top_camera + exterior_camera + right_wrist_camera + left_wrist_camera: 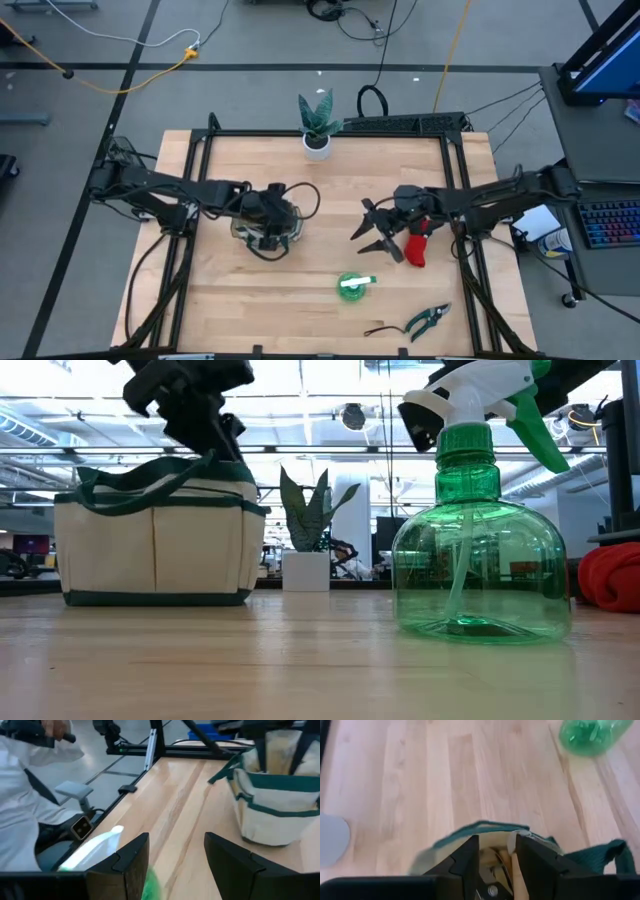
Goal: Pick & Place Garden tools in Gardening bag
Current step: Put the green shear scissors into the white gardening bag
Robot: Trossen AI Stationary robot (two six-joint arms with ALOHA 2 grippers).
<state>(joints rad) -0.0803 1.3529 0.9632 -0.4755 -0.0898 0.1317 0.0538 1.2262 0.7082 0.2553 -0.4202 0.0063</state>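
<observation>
The gardening bag [267, 228] stands upright on the left half of the table [330, 180], cream canvas with dark green trim; in the low view it shows at the left [155, 540]. The left pincer [496, 854] is directly over the bag's open mouth, its fingers [465, 857] partly open with a light wooden handle [516, 872] between them, reaching down into the bag. The right pincer [372, 232] hovers above the table's right half, well apart from the bag, its fingers spread wide with nothing between them. A red-black glove [417, 245] lies just beside the right pincer, under that arm. A green spray bottle [353, 285] with a white trigger head stands nearer the front edge, between the two arms. The pruning shears [428, 319] lie near the front right corner. A potted plant [318, 122] stands at the table's rear edge. A person in white [22, 785] shows beyond the table in the right wrist view.
</observation>
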